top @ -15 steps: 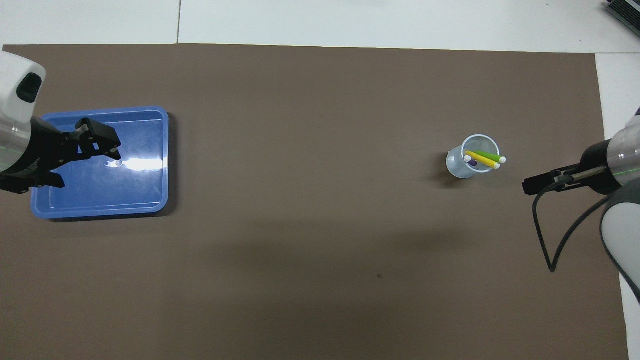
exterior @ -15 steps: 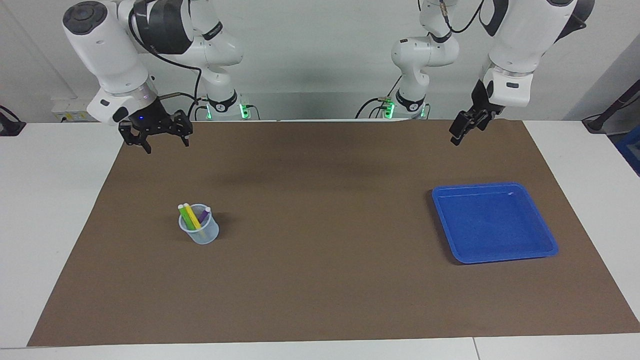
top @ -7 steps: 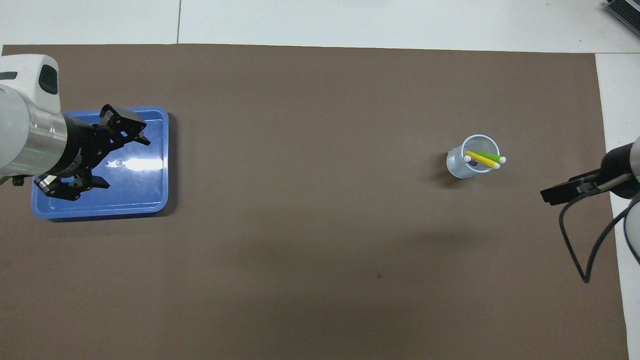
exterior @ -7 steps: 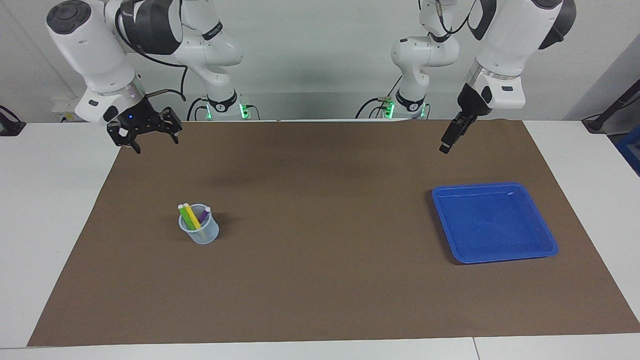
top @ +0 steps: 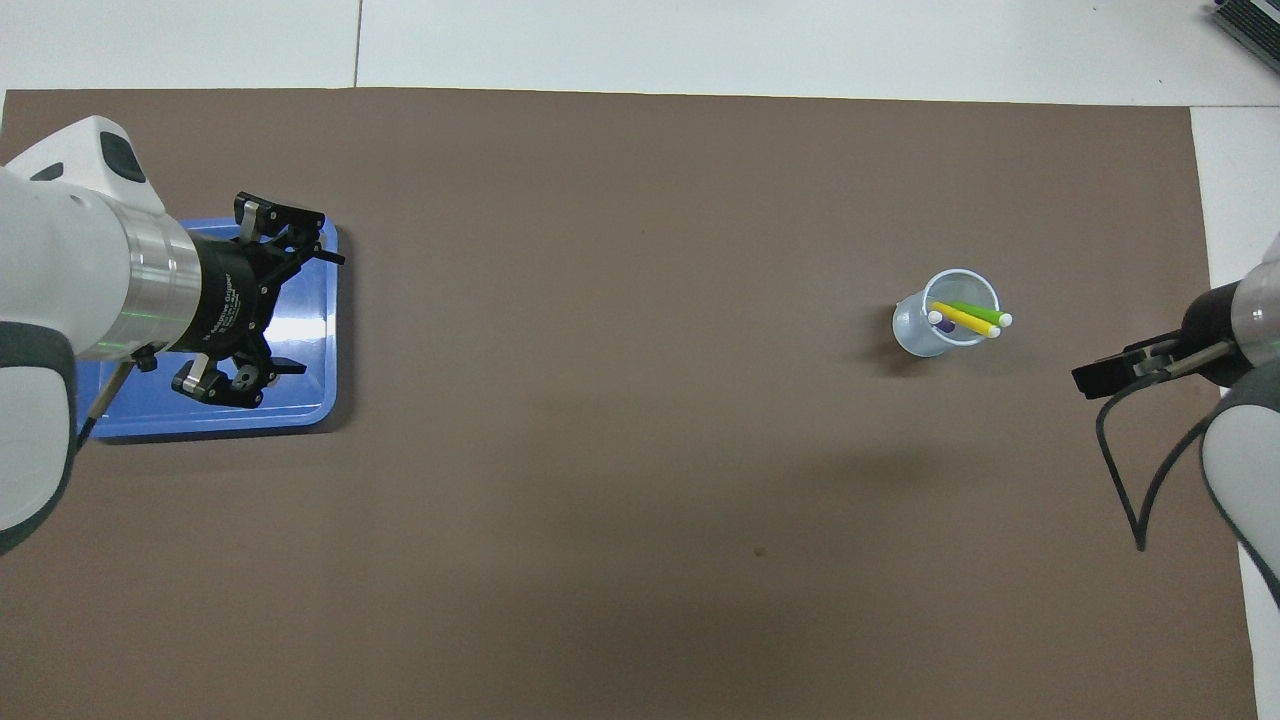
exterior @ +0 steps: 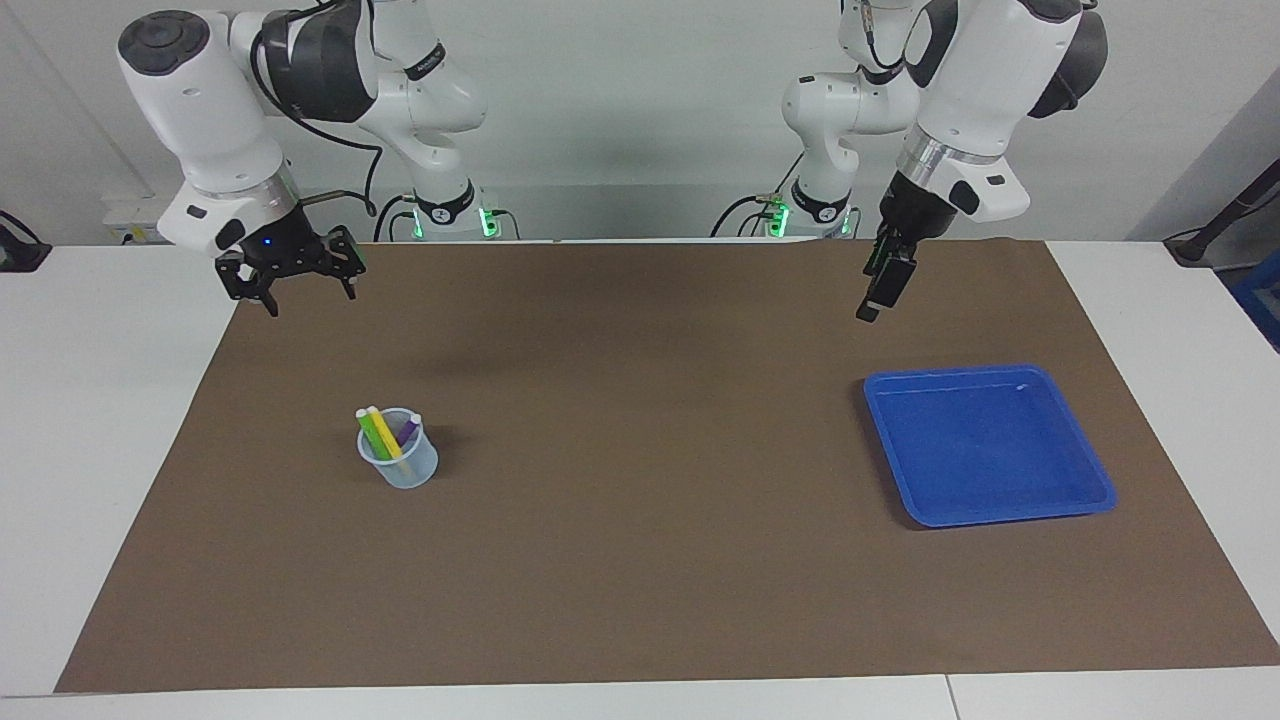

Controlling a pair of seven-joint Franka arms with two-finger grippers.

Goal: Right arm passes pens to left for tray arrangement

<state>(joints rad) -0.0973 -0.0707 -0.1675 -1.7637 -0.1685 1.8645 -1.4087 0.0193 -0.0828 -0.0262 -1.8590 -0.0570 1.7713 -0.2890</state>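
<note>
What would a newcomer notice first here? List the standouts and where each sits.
The bright blue tray stands out first, empty, on the brown mat toward the left arm's end. Next is the small translucent cup toward the right arm's end, with green, yellow and purple pens standing in it. The right gripper and the left gripper both hang open and empty, raised above the mat.

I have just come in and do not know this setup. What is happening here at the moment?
Nothing is being handled yet. The three pens stand in a small clear cup toward the right arm's end of the table, and the blue tray toward the left arm's end holds nothing. The right hand hangs open in the air above the mat's side edge at the right arm's end. The left hand is open in the air too, holding nothing.
</note>
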